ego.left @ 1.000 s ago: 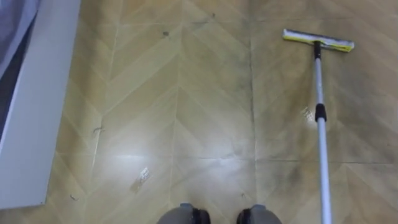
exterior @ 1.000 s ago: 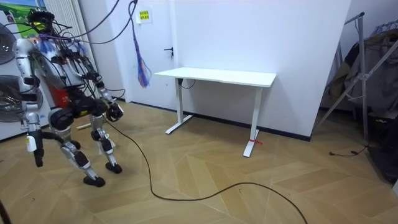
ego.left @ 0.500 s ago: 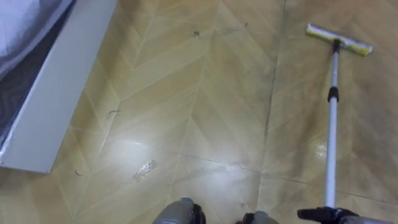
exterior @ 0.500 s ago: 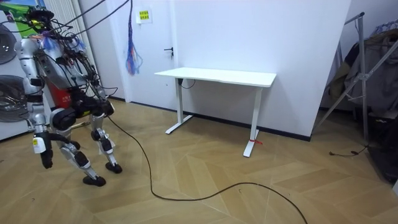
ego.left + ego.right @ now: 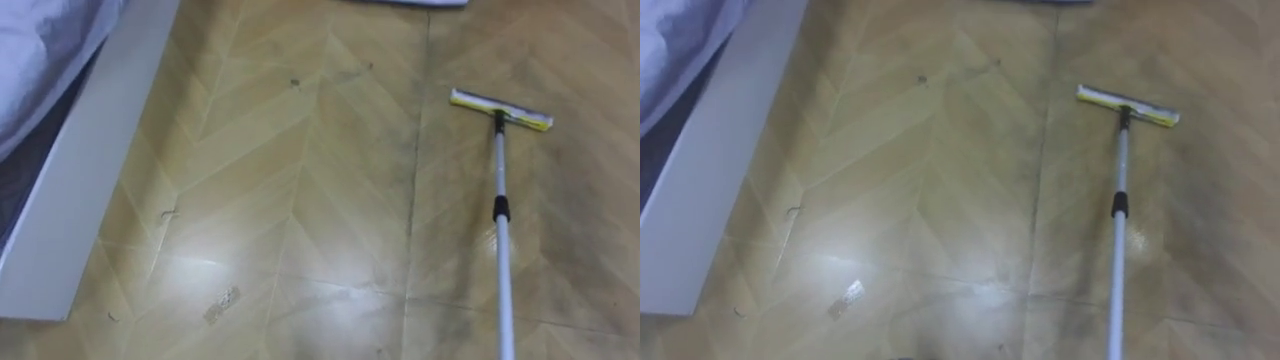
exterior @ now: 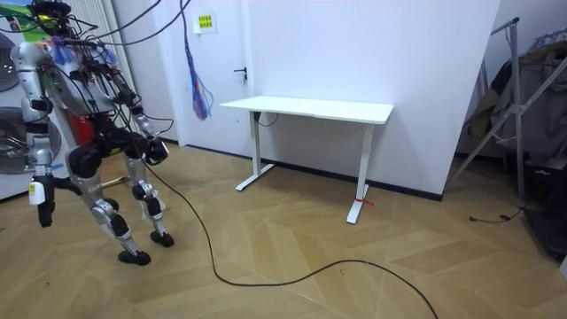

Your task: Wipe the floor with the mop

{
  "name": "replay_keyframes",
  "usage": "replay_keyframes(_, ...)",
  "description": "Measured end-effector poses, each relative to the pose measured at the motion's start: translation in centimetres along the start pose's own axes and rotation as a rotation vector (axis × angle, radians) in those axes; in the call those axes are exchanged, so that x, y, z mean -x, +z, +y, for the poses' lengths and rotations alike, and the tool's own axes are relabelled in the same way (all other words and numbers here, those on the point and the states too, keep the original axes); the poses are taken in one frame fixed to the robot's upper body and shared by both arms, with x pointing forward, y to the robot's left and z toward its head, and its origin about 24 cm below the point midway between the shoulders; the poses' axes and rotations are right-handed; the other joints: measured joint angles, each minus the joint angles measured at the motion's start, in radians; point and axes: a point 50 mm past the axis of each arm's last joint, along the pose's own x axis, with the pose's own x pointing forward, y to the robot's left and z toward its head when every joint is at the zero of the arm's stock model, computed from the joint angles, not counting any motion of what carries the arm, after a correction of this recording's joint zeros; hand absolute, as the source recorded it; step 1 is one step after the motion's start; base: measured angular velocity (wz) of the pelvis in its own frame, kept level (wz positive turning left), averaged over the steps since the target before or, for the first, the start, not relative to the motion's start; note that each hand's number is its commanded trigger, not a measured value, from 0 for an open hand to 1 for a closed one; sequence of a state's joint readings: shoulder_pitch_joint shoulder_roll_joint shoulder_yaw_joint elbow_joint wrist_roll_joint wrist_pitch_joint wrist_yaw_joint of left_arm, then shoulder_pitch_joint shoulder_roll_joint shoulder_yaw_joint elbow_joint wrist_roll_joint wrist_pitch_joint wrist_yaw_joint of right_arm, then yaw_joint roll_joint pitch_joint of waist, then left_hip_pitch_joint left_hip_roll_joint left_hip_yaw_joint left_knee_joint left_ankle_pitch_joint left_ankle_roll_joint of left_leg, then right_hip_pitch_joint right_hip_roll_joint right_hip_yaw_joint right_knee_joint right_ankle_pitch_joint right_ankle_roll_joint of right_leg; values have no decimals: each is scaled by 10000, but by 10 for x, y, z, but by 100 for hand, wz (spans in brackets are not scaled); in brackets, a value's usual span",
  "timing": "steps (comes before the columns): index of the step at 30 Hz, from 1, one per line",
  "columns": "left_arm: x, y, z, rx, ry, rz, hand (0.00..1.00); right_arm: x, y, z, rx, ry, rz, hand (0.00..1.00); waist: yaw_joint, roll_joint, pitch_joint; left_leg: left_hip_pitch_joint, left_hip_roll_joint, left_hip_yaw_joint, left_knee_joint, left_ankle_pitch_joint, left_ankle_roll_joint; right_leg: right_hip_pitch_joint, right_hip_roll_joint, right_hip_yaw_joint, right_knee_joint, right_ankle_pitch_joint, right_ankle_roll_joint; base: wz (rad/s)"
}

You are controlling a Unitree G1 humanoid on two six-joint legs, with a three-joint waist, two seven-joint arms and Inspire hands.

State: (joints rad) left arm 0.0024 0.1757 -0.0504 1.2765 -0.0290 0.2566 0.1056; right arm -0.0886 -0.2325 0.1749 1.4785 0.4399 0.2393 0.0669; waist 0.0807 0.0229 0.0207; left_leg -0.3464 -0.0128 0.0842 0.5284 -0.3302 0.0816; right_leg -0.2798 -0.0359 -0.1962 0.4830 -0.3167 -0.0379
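Limbs (image 6: 36, 133): silver-grey shells are seen on the arms and legs, joined by black joints.
Torso (image 6: 96, 102): dark, overlaid by a tangle of black wires (red and blue patches are glimpsed among them).
Feet (image 6: 135, 258): black and flat.
Ropes (image 6: 146, 19): dark, led from the shoulders up out of the picture.
Cable (image 6: 266, 277): long and dark, trailed from the body.
Hand (image 6: 41, 213): dark, and a small white tag is borne at its back.
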Motion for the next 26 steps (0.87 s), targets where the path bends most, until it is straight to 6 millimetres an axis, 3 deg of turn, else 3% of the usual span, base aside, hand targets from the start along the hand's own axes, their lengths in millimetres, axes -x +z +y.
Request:
replay_keyframes(4, -1, -11, 3, -122, 142, 171, 0, -2, -16, -3, -2, 116, 362, 100, -8, -200, -29, 1133, -60, -30, -705, 133, -119, 1113, 33, -98, -751, 43, -4, 5)
replay_keyframes(7, -1, -20, 8, -108, 245, 99, 0, -3, -30, -6, 55, 234, 688, 100, -3, -416, -103, 1965, -84, -45, -1207, 179, -195, 1941, 64, -271, -1370, 49, -11, 3)
replay_keyframes(9, -1, -23, 10, 88, 192, 136, 0, -4, -38, -7, 12, 446, 882, 100, -7, -536, -81, 2575, -100, -126, -1528, 213, -255, 2650, 129, -313, -1808, 106, -22, 6)
replay_keyframes(15, 0, -21, 12, -504, -169, -135, 0, -4, -50, -4, -452, 1310, 976, 100, -61, -650, -120, 3610, -178, -576, -2254, 285, -370, 3823, 273, -331, -2798, 320, -12, 4)
replay_keyframes(20, 0, -21, 16, -302, -286, -135, 0, -4, -53, -6, -370, 1650, 1052, 100, -174, -645, -178, 3868, -172, -601, -2479, 303, -397, 3943, 306, -327, -2833, 331, 3, -5)
replay_keyframes(26, 0, -41, 25, 151, -224, 393, 0, -3, -61, -10, -25, 1728, 1283, 100, -231, -704, -172, 4253, -193, -1063, -2860, 356, -432, 4320, 367, -623, -3146, 400, 11, -1)
